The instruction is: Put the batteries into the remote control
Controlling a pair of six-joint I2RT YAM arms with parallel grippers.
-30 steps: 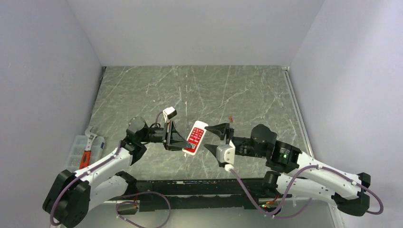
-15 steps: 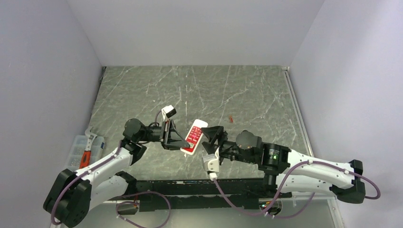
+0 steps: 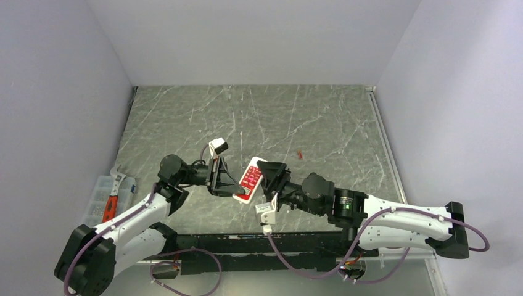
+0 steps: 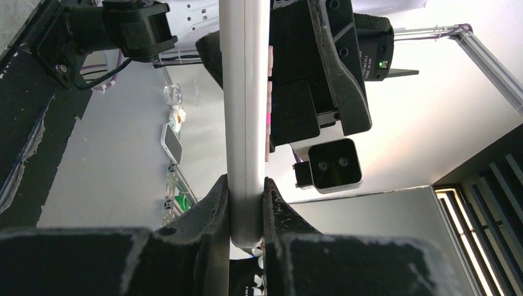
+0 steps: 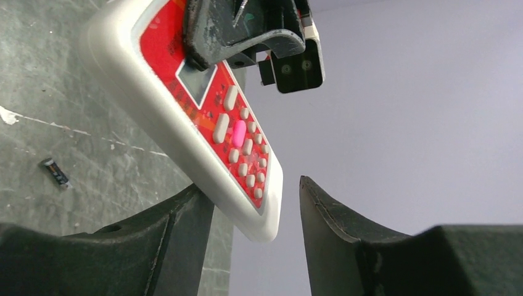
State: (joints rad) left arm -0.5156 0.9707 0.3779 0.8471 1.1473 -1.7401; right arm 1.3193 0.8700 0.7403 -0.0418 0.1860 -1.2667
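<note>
Seeing my left end effector [image 4: 247, 185] clamped on the near end of the remote control [image 3: 251, 177] | remote control tilted above the worktop [image 3: 321, 117], red button face up | right end effector [image 5: 256, 188] open, jaws straddling its other end, one apart from it.

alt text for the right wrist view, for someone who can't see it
A white remote with a red button face hangs tilted over a grey marble table, pinched at its screen end by the left gripper. Its free end sits between the open fingers of the right gripper. A small dark item lies on the table.
</note>
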